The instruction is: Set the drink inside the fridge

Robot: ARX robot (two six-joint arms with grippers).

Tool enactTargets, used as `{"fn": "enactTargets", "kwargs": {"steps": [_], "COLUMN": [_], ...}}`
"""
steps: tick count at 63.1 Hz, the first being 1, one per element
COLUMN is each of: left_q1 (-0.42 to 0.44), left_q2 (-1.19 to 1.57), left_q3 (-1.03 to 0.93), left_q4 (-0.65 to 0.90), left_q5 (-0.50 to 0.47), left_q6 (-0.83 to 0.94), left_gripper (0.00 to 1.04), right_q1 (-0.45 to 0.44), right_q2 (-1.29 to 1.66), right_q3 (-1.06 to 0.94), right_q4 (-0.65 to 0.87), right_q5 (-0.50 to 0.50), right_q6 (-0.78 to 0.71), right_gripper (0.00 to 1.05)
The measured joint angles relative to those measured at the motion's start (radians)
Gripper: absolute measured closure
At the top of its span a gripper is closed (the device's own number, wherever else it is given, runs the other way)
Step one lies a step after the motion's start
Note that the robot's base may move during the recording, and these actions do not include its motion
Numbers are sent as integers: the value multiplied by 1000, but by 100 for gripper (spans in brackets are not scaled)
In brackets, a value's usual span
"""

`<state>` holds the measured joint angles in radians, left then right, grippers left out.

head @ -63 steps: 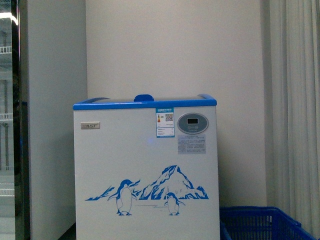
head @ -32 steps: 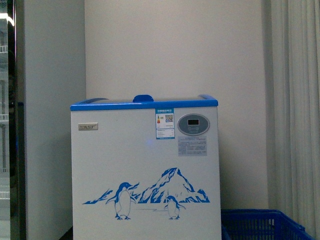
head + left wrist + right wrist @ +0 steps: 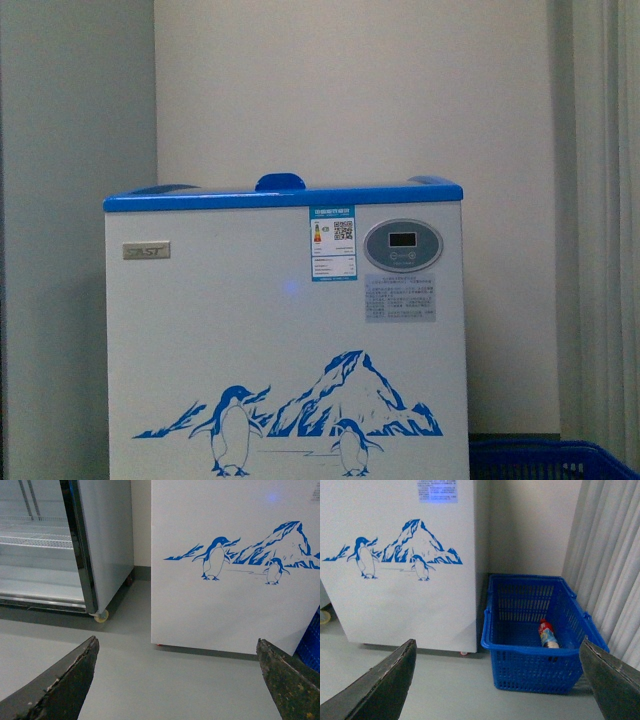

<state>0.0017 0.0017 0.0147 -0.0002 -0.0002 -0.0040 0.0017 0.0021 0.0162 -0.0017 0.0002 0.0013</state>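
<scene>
The fridge [image 3: 285,330] is a white chest cooler with a blue top rim and a penguin-and-mountain picture, standing straight ahead against the wall. Its front also fills much of the left wrist view [image 3: 225,605] and the right wrist view [image 3: 395,605]. The drink [image 3: 547,634], a small bottle with a red top, lies inside a blue crate beside the fridge. My left gripper [image 3: 176,640] is open above bare floor before the fridge. My right gripper [image 3: 497,641] is open too, low and short of the crate, holding nothing.
The blue plastic crate [image 3: 535,665] sits on the grey floor between the fridge and a pale curtain [image 3: 610,555]; its rim shows in the front view [image 3: 545,460]. A tall dark-framed glass-door cabinet [image 3: 75,545] stands on the fridge's other side.
The fridge has grown larger in the front view and the glass cabinet has slid out past the left edge; less of the crate shows.
</scene>
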Motion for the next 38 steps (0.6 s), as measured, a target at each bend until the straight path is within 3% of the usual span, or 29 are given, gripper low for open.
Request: {"fn": "enactTargets", "kwargs": {"steps": [38], "left_q1": [0], "left_q2": [0], "left_q3": [0], "left_q4": [0], "left_q5": [1], "left_q6": [0], "left_gripper": [8], "right_q1": [0], "right_q2": [0], "right_q3": [0], "right_q4": [0], "right_q5": [-1], "right_q6": [0], "right_gripper": [7]}}
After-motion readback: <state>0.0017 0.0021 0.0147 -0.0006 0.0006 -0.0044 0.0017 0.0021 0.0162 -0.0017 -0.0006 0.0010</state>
